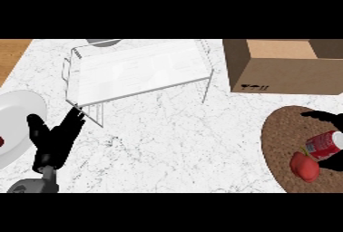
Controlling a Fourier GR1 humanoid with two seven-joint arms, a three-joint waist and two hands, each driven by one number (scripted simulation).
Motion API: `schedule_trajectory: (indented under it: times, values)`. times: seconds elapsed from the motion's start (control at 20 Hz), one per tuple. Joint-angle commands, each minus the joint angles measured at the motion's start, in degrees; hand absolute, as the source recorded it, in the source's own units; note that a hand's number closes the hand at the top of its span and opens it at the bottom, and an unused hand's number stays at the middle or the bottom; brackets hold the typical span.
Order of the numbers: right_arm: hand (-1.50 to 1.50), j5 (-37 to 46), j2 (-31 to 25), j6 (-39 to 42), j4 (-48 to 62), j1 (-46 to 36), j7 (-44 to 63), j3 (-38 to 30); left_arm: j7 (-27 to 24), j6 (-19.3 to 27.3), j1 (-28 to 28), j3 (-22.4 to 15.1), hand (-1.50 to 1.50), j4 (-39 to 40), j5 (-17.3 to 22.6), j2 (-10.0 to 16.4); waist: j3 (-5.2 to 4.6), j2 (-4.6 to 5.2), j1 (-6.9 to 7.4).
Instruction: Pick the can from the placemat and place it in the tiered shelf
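**Can tilted on the mat, lower right**

Lower left, your left robot hand (pixel 53 138) is spread, fingers up. Lower right, the red cylindrical can (pixel 323 145) lies tilted on the round brown placemat (pixel 281 136). The right robot hand (pixel 324 118) is at the can's right side, but you cannot tell its grip. Upper left stands the pale, wire-legged tiered shelf (pixel 140 68).

The table (pixel 174 136) is carrying a tiered shelf (pixel 140 68) and a cardboard box (pixel 288 74). A plate (pixel 17 118) is lying left, a placemat (pixel 281 136) right.
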Motion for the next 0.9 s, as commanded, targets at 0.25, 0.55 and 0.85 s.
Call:
schedule_trajectory:
  times: [0.25,0.55,0.85]
  values:
    - [1.5,5.0,1.9,-1.0,5.1,-0.3,-11.0,4.0,0.8,-1.5,0.6,1.2,0.0,2.7,-0.2,-1.0,0.18,0.6,-0.09]
    - [1.5,-0.4,1.2,3.3,-6.3,1.4,-10.9,-0.2,4.4,-1.5,-0.5,2.3,0.0,1.8,-0.3,0.0,0.13,0.44,-0.69]
    - [1.5,3.9,22.1,0.2,-25.6,1.5,10.0,15.1,1.6,-1.2,1.3,0.5,0.0,1.6,-1.7,-1.6,-0.31,-0.11,0.36]
